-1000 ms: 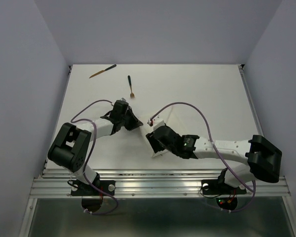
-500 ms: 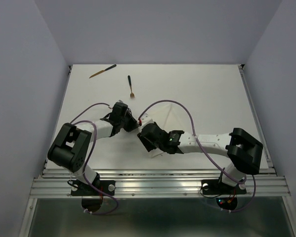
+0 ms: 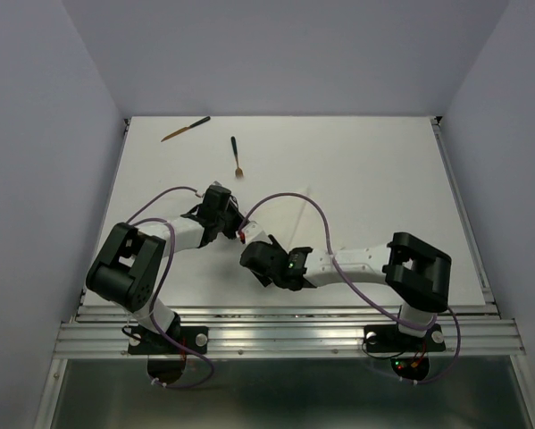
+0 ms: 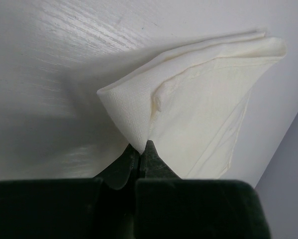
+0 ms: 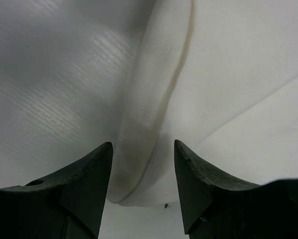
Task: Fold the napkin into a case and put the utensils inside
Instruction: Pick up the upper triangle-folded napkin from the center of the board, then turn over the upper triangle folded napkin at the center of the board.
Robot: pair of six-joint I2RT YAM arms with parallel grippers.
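While the folding step is in hand, the left tool (image 4: 141,149) is pressed together, pinching a corner of the white napkin (image 4: 198,99). The napkin lies partly folded on the surface (image 3: 383,179) between the two arms. The right tool (image 5: 142,144) is partly open with a raised fold of cloth between its jaws, so I think it next needs to close on that fold and pull it over. The two black-handled utensils (image 3: 236,155) wait near the far left corner, well apart, and no brand, label or writing can be read.
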